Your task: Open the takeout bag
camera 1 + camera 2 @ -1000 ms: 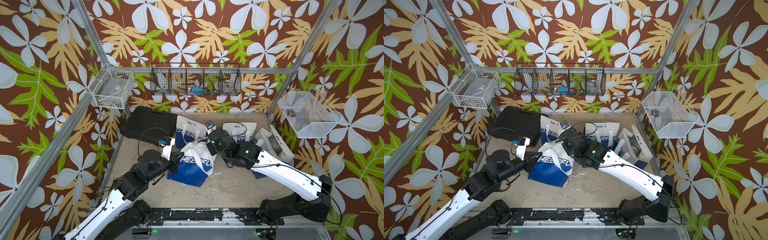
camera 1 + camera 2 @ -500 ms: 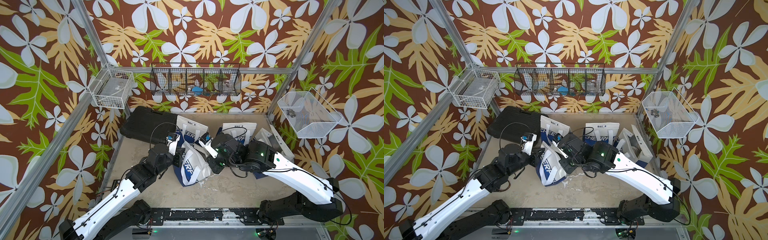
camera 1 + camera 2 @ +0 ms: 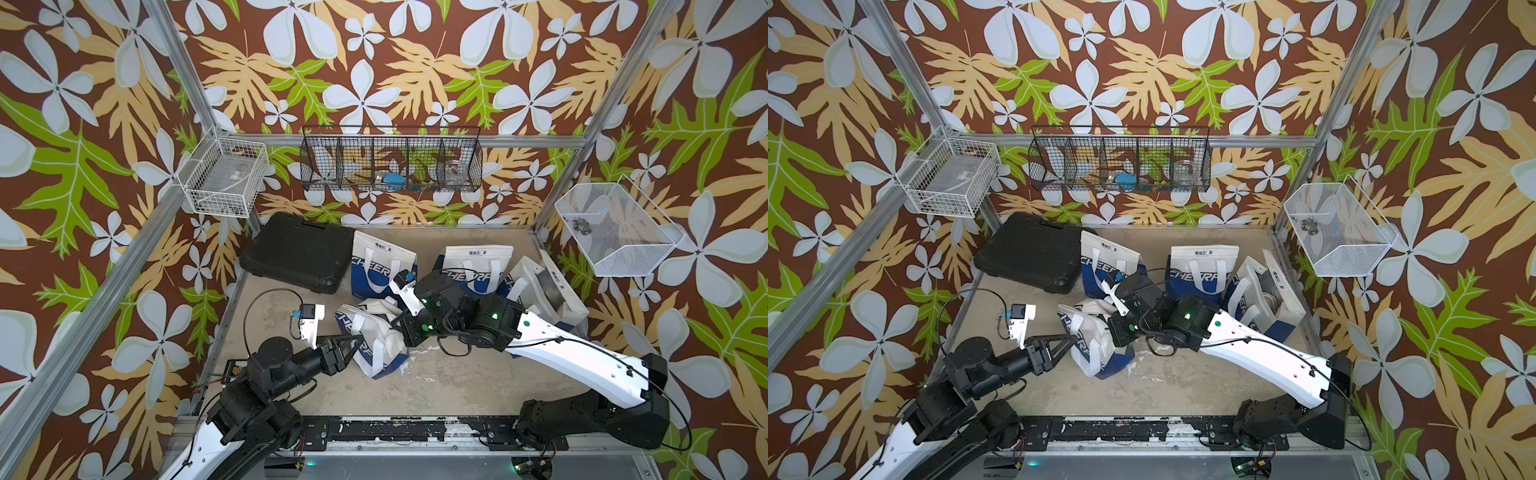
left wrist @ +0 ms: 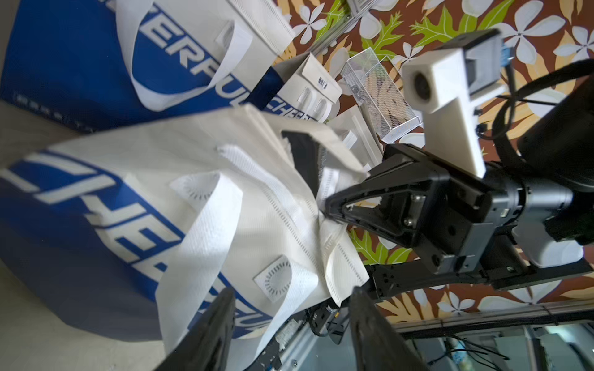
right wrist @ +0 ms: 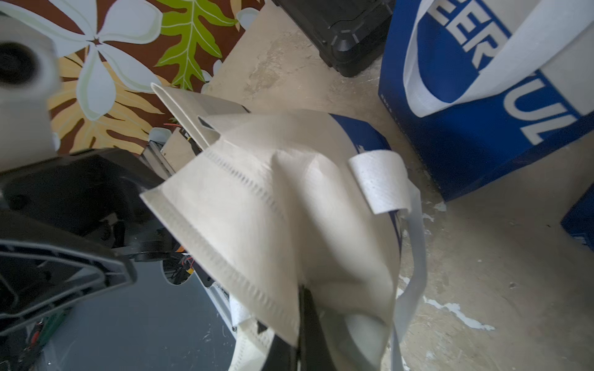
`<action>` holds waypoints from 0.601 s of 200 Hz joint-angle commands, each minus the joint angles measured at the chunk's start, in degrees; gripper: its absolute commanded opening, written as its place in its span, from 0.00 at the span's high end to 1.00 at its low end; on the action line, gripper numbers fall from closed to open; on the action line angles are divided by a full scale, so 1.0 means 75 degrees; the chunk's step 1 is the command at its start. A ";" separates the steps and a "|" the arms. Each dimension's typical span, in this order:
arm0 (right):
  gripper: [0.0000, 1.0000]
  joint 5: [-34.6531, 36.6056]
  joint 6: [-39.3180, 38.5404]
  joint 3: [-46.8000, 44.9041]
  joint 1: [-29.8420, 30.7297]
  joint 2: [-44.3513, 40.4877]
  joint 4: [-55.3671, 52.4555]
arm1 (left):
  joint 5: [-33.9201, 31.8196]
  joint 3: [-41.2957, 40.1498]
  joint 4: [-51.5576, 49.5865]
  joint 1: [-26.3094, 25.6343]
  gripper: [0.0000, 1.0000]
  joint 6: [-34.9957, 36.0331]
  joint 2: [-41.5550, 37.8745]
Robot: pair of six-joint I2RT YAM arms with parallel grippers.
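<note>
Spotter: Left gripper [image 3: 1068, 343] has let go of the bag [image 3: 370, 336] since a second ago and drawn back. Its jaws are part open now, gripping nothing. Both grippers held the bag then; now it slumps.
Recorder: Setting, big to small?
Spotter: Table [image 3: 436, 382], mottled beige, scuffed white. Black case [image 3: 299, 253], hard moulded plastic, lying flat at back-left. Bag mid-table: soft non-woven fabric, white top, blue base, creased, strap handles hanging loose.
Recorder: Right gripper [image 3: 402, 327]?
Spotter: Closed tight, pinching the bag's stitched top rim, fabric bunched there. Left fingers [image 4: 221, 321] black, tapered, just beside the bag; contact I cannot tell.
</note>
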 commanded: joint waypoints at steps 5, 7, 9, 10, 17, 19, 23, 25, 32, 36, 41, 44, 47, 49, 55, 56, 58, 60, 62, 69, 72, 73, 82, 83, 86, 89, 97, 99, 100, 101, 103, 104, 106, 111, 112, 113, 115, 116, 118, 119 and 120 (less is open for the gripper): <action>1.00 -0.0376 0.0509 -0.0050 0.0085 -0.0056 0.0267 | 0.0228 0.0187 0.0466 0.0003 0.24 -0.1365 0.0158; 1.00 -0.0360 0.0535 -0.0037 0.0100 -0.0055 0.0266 | 0.0254 0.0195 0.0511 0.0003 0.23 -0.1408 0.0187; 1.00 -0.0359 0.0534 -0.0040 0.0107 -0.0055 0.0264 | 0.0267 0.0194 0.0557 0.0003 0.22 -0.1453 0.0217; 1.00 -0.0353 0.0540 -0.0035 0.0116 -0.0055 0.0263 | 0.0271 0.0202 0.0580 0.0003 0.22 -0.1477 0.0230; 1.00 -0.0282 0.0564 0.0026 0.0184 -0.0021 0.0234 | 0.0305 0.0178 0.0776 0.0003 0.20 -0.1604 0.0297; 1.00 -0.0263 0.0573 0.0054 0.0208 0.0001 0.0222 | 0.0320 0.0167 0.0857 0.0003 0.19 -0.1640 0.0309; 1.00 -0.0227 0.0581 0.0098 0.0252 0.0023 0.0194 | 0.0352 0.0130 0.0980 0.0003 0.19 -0.1709 0.0333; 1.00 -0.0210 0.0597 0.0128 0.0282 0.0040 0.0191 | 0.0364 0.0108 0.1052 0.0003 0.18 -0.1751 0.0342; 1.00 -0.0184 0.0622 0.0201 0.0366 0.0078 0.0179 | 0.0400 0.0032 0.1232 0.0003 0.18 -0.1887 0.0404; 1.00 -0.0165 0.0630 0.0234 0.0400 0.0084 0.0179 | 0.0420 0.0004 0.1308 0.0003 0.18 -0.1944 0.0458; 1.00 -0.0130 0.0648 0.0290 0.0464 0.0112 0.0169 | 0.0414 0.0002 0.1302 0.0003 0.18 -0.1997 0.0541; 1.00 -0.0108 0.0650 0.0323 0.0500 0.0126 0.0162 | 0.0405 0.0011 0.1296 0.0003 0.18 -0.2022 0.0591; 1.00 -0.0065 0.0668 0.0371 0.0531 0.0144 0.0147 | 0.0382 0.0015 0.1280 0.0003 0.19 -0.2035 0.0637; 1.00 -0.0047 0.0665 0.0381 0.0545 0.0144 0.0146 | 0.0366 0.0020 0.1277 0.0003 0.19 -0.2053 0.0664; 1.00 0.0019 0.0676 0.0450 0.0609 0.0168 0.0124 | 0.0293 0.0029 0.1244 0.0003 0.19 -0.2102 0.0715; 1.00 0.0019 0.0676 0.0450 0.0609 0.0168 0.0124 | 0.0284 0.0031 0.1234 0.0003 0.19 -0.2106 0.0725; 1.00 0.0058 0.0682 0.0478 0.0626 0.0178 0.0112 | 0.0262 0.0033 0.1230 0.0003 0.19 -0.2117 0.0739; 1.00 0.0068 0.0685 0.0483 0.0637 0.0185 0.0110 | 0.0242 0.0034 0.1226 0.0003 0.19 -0.2129 0.0751; 1.00 0.0083 0.0691 0.0490 0.0655 0.0181 0.0109 | 0.0226 0.0040 0.1225 0.0003 0.19 -0.2140 0.0757; 1.00 0.0111 0.0703 0.0519 0.0684 0.0192 0.0112 | 0.0168 0.0051 0.1220 0.0003 0.19 -0.2187 0.0781; 1.00 0.0111 0.0708 0.0508 0.0693 0.0197 0.0124 | 0.0140 0.0057 0.1206 0.0003 0.19 -0.2199 0.0792; 1.00 0.0111 0.0727 0.0500 0.0698 0.0199 0.0136 | 0.0131 0.0057 0.1204 0.0003 0.19 -0.2201 0.0799; 1.00 0.0111 0.0731 0.0479 0.0730 0.0189 0.0166 | 0.0128 0.0097 0.1201 0.0003 0.20 -0.2214 0.0885; 1.00 0.0111 0.0738 0.0476 0.0744 0.0196 0.0173 | 0.0131 0.0100 0.1201 0.0003 0.21 -0.2215 0.0898; 1.00 0.0126 0.0750 0.0466 0.0772 0.0201 0.0187 | 0.0143 0.0113 0.1192 0.0003 0.22 -0.2215 0.0937; 1.00 0.0123 0.0755 0.0465 0.0781 0.0194 0.0207 | 0.0157 0.0135 0.1187 0.0003 0.24 -0.2206 0.0979; 1.00 0.0151 0.0779 0.0466 0.0828 0.0201 0.0226 | 0.0169 0.0189 0.1105 0.0003 0.28 -0.2164 0.1075; 1.00 0.0156 0.0785 0.0480 0.0846 0.0211 0.0226 | 0.0163 0.0204 0.1083 0.0003 0.29 -0.2146 0.1099; 1.00 0.0169 0.0788 0.0483 0.0849 0.0213 0.0226 | 0.0161 0.0213 0.1072 0.0003 0.30 -0.2139 0.1110; 1.00 0.0169 0.0784 0.0490 0.0856 0.0220 0.0226 | 0.0159 0.0223 0.1055 0.0003 0.30 -0.2130 0.1122; 1.00 0.0169 0.0781 0.0504 0.0871 0.0222 0.0217 | 0.0155 0.0236 0.1024 0.0003 0.31 -0.2109 0.1137; 1.00 0.0175 0.0780 0.0512 0.0873 0.0224 0.0216 | 0.0145 0.0247 0.1007 0.0003 0.31 -0.2103 0.1147; 1.00 0.0180 0.0780 0.0525 0.0874 0.0238 0.0209 | 0.0128 0.0260 0.0959 -0.0006 0.32 -0.2087 0.1169; 1.00 0.0192 0.0780 0.0570 0.0918 0.0269 0.0194 | 0.0059 0.0315 0.0833 0.0003 0.34 -0.2025 0.1207; 1.00 0.0192 0.0780 0.0597 0.0918 0.0265 0.0193 | 0.0044 0.0327 0.0806 -0.0003 0.35 -0.2008 0.1217; 1.00 0.0199 0.0780 0.0611 0.0926 0.0269 0.0192 | 0.0025 0.0339 0.0775 0.0000 0.35 -0.1988 0.1228; 1.00 0.0203 0.0771 0.0634 0.0947 0.0284 0.0188 | -0.0010 0.0362 0.0734 -0.0003 0.36 -0.1950 0.1245; 1.00 0.0204 0.0769 0.0647 0.0958 0.0291 0.0178 | -0.0026 0.0374 0.0704 -0.0006 0.36 -0.1936 0.1254; 1.00 0.0213 0.0771 0.0672 0.0975 0.0301 0.0170 | -0.0052 0.0391 0.0635 -0.0008 0.37 -0.1902 0.1269; 1.00 0.0221 0.0764 0.0684 0.0990 0.0311 0.0163 | -0.0070 0.0400 0.0613 -0.0002 0.37 -0.1888 0.1278; 1.00 0.0224 0.0760 0.0696 0.0997 0.0310 0.0159 | -0.0079 0.0405 0.0585 -0.0005 0.37 -0.1876 0.1288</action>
